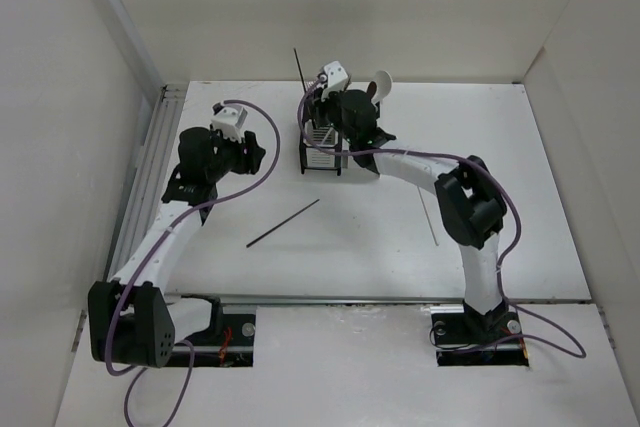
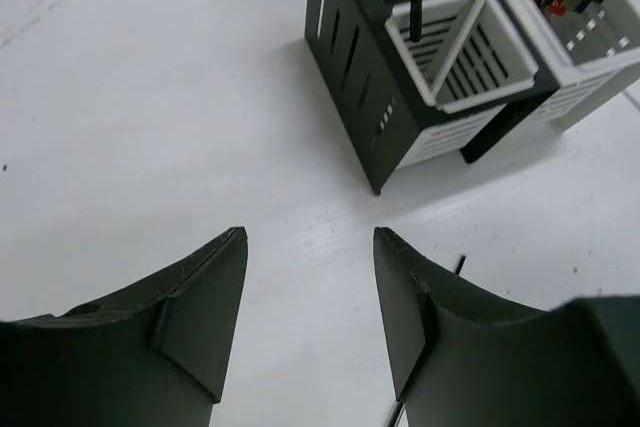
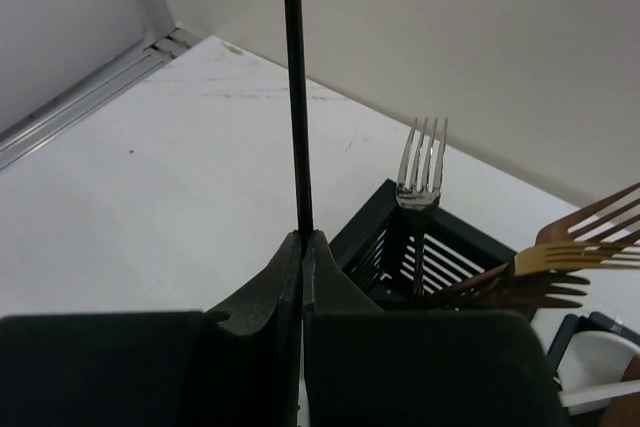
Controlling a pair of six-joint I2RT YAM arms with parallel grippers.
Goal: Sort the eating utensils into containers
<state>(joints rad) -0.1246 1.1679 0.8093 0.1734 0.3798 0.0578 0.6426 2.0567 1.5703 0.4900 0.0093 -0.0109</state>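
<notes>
At lower centre, the right gripper (image 3: 303, 239) pinches a black chopstick (image 3: 296, 87) upright. The left gripper (image 2: 310, 247) hangs spread and empty at the bottom.

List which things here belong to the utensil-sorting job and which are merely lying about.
Job: black holder, white holder, silver fork, copper forks, gripped black chopstick in right claw, loose black chopstick, loose white chopstick.
Lying about: purple cables, side rail.
</notes>
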